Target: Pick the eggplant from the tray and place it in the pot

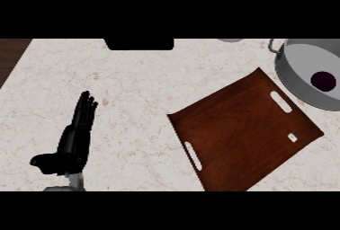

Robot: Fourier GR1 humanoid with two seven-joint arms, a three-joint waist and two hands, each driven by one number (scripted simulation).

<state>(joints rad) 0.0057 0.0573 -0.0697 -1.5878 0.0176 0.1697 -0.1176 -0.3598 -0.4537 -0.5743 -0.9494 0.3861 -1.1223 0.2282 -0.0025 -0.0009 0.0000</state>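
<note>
The left hand (pixel 74 134) rests with fingers straight and pressed together, thumb out. Far to its right, beyond the tray (pixel 239 134), the eggplant (pixel 323 81) lies inside the pot (pixel 287 74). The right hand is not visible; any retreat should probably avoid the pot's rim.

left hand (pixel 73 143): seen at lower left, opened, at rest
fingers (pixel 85 110): held straight, pointed away from the body
thumb (pixel 43 161): spread out to the left
left forearm (pixel 72 182): only grey wrist end shown
</note>
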